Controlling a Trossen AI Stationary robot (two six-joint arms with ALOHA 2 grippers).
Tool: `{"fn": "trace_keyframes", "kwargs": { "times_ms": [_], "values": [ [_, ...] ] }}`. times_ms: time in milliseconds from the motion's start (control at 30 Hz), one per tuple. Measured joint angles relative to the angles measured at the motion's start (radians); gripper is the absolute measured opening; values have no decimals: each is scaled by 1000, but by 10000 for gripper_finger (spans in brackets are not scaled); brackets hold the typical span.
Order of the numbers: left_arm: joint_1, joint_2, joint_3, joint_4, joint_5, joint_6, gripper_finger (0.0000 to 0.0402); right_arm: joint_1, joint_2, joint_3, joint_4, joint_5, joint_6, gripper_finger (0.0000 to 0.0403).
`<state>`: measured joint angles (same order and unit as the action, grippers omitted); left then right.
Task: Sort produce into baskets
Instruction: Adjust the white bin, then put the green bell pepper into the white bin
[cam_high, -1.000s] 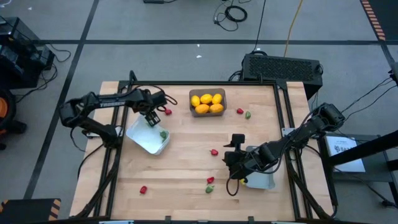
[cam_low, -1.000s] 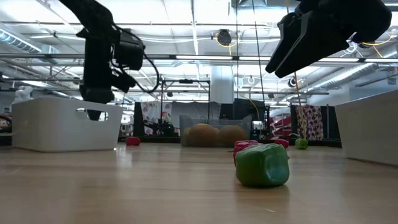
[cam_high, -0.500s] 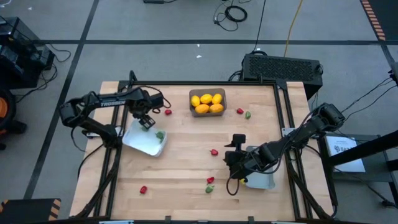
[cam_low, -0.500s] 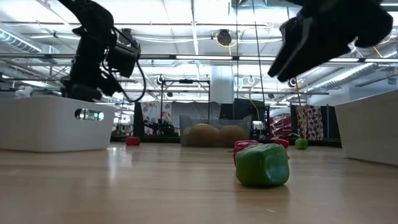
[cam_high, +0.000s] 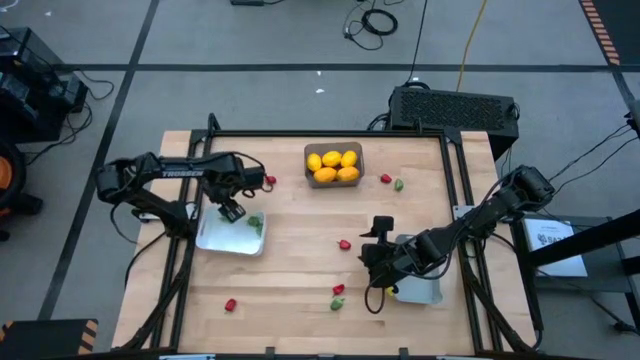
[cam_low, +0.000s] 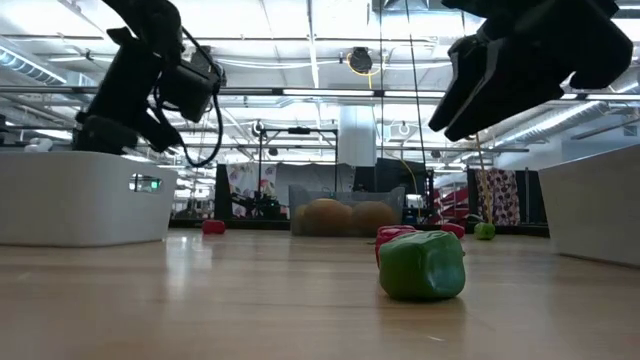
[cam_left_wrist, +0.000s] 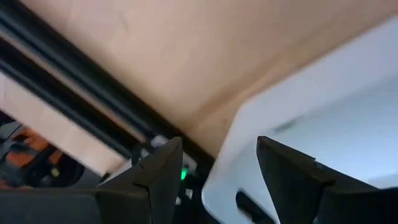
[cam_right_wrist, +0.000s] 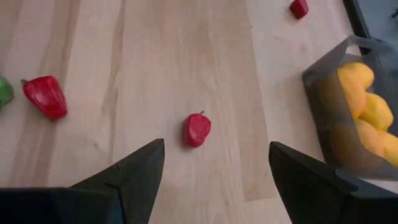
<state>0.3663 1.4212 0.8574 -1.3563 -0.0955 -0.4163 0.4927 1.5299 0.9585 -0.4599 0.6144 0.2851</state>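
The dark translucent basket (cam_high: 334, 165) at the table's far edge holds yellow and orange citrus fruits (cam_high: 331, 161); small red pieces (cam_high: 344, 244) and green pieces (cam_high: 398, 185) lie scattered on the wooden table (cam_high: 300, 270). The left gripper (cam_high: 231, 211), fingers apart, straddles the rim of a pale basket (cam_high: 228, 234) holding green pieces (cam_high: 256, 223); the right gripper (cam_high: 375, 262), fingers apart and empty, hovers beside the other pale basket (cam_high: 420, 288).

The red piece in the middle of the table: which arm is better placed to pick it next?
Probably the right: its open gripper hovers beside the red piece, while the left gripper is far off at the white basket.
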Motion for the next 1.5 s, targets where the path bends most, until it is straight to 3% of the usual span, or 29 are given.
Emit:
{"fn": "trace_keyframes", "kwargs": {
  "times_ms": [133,300,567,700,867,1000,1167,1267,1367,1500],
  "values": [
    [-38,0,0,-42,3,-9,215,0,0,0,3,-41,-3,279],
    [-57,0,17,-41,-101,4,215,0,0,0,48,-44,-43,279],
    [-114,-63,189,-13,-142,-2,215,0,0,0,132,-45,-102,279],
    [-218,-123,247,181,-106,-21,215,-1,0,0,149,-71,-92,279],
    [-446,-146,227,612,-36,-50,215,0,0,0,145,-96,-88,279],
    [-658,-53,199,901,-59,-40,215,0,0,1,145,-97,-75,279],
    [-824,131,195,1131,-73,33,215,-1,0,1,144,-97,-70,279],
    [-864,239,207,1249,-74,62,215,-1,0,1,146,-97,-62,279],
    [-866,332,259,1297,-92,-3,215,-1,0,1,146,-94,-30,279],
    [-867,434,370,1249,-72,-108,215,0,0,2,138,-94,-4,279]
  ]
}}
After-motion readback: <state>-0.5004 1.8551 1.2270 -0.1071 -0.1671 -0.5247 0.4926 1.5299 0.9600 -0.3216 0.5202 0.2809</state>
